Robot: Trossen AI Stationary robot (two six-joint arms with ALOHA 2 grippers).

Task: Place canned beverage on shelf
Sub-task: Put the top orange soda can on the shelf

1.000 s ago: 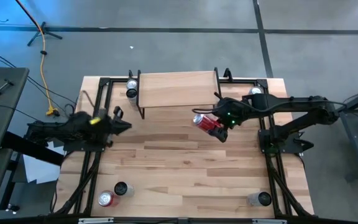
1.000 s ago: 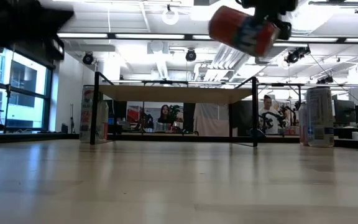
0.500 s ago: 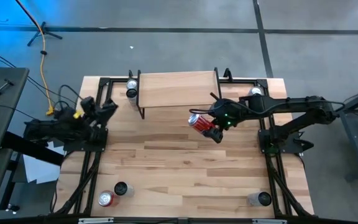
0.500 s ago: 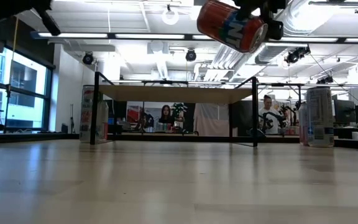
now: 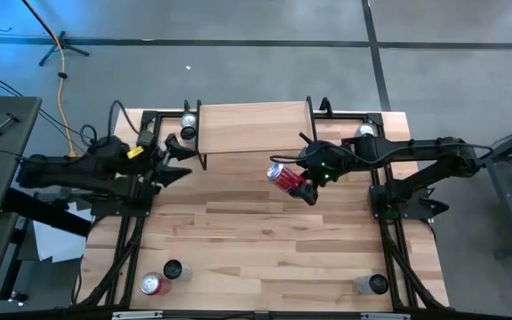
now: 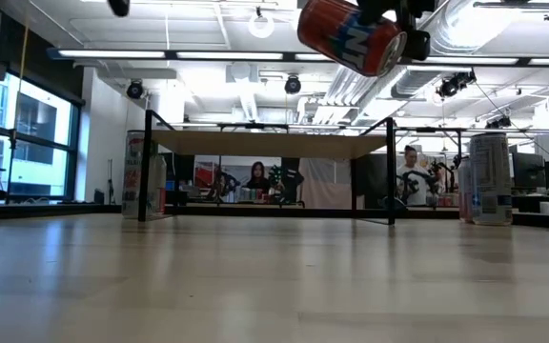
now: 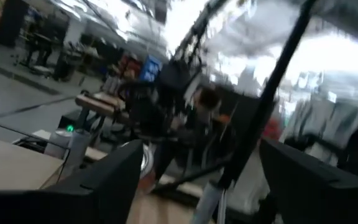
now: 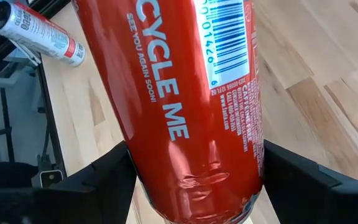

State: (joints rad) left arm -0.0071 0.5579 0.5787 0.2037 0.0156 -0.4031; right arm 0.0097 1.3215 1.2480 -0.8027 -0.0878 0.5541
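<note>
A red beverage can [image 5: 284, 177] hangs tilted above the table, just in front of the shelf [image 5: 252, 126], a light wood plank on thin black legs [image 6: 390, 171]. My right gripper [image 5: 302, 183] is shut on the can, which also shows at the top of the low view [image 6: 351, 34] and fills the right wrist view [image 8: 191, 93]. My left gripper [image 5: 178, 160] is raised near the shelf's left end, open and with nothing between its fingers [image 7: 101, 186]. My right gripper pinches the can's round side wall [image 8: 166, 180] between its two fingers [image 8: 95, 186], one on each side, lying across the can. They come slanting down from the table's right. The can is lifted clear and tilted, its top [image 5: 275, 170] toward the left; the wall shows a small dent [image 8: 204, 178].
Silver cans stand at the shelf's far left [image 5: 188, 125] and far right [image 5: 365, 132]. A red can [image 5: 153, 284] and a dark can [image 5: 175, 269] stand at the near left, another can [image 5: 372, 284] at the near right. Black frame rails run along both table sides.
My left gripper has risen higher over the table's left side and come toward the shelf's left end, and its fingers have opened from shut. My right gripper has kept the can clear of the table.
</note>
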